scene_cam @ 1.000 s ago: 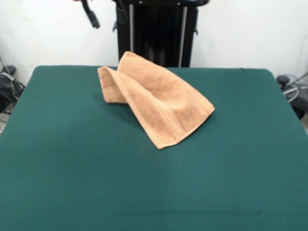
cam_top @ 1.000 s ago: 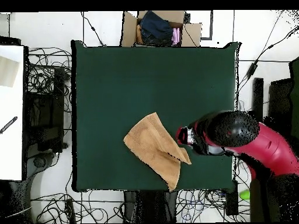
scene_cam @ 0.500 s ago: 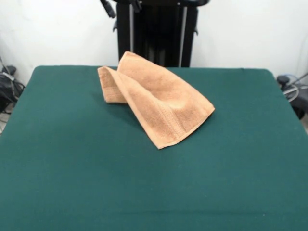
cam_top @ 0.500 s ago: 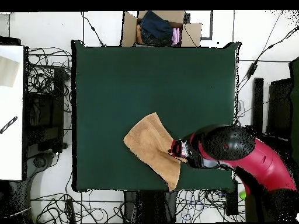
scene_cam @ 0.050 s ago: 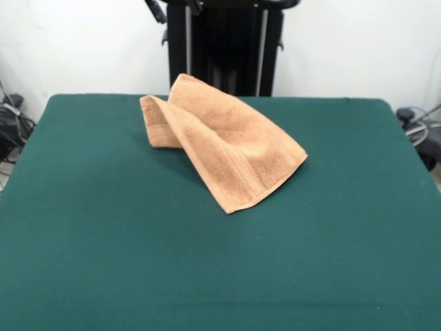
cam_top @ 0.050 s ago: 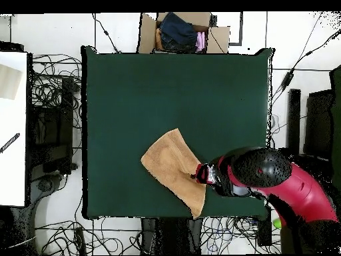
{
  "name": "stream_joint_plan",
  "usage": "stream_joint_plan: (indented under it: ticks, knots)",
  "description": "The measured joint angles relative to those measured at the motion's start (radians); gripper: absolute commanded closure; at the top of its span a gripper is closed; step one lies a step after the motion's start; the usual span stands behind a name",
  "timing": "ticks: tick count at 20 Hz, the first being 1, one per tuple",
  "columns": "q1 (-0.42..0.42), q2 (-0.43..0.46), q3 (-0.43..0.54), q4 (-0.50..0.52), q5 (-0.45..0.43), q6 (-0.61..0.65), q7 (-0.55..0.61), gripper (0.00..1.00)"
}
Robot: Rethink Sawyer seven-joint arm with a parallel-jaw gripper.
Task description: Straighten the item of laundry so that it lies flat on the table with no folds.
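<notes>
The table (scene_cam @ 0.050 s ago: 103,262) is bare green felt across its near half. Past the middle, toward the far edge, lies the towel (scene_cam @ 0.050 s ago: 224,148), folded over itself, one corner pointing at the viewer and a doubled flap raised at its far left. From overhead the towel (cam_top @ 0.050 s ago: 174,170) sits near the table's (cam_top @ 0.050 s ago: 153,93) bottom edge, and the red arm (cam_top @ 0.050 s ago: 280,183) reaches over its right edge. The gripper (cam_top @ 0.050 s ago: 202,175) is set wide open.

No writing, label, brand or number can be read anywhere here: the towel (scene_cam @ 0.050 s ago: 224,148) shows only plain woven bands, the tabletop (scene_cam @ 0.050 s ago: 103,241) is bare green, and the red arm (cam_top @ 0.050 s ago: 280,183) carries no legible marking from above.
</notes>
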Motion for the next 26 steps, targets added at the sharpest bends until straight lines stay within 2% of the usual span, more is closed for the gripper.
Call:
stream_joint_plan:
  ticks: [12, 26]
  knots:
    - [-0.061, 0.023, 0.047, 0.022, 0.003, -0.001, 0.0, 0.0]
    - [-0.173, 0.029, 0.119, 0.189, 0.025, -0.137, 0.0, 0.0]
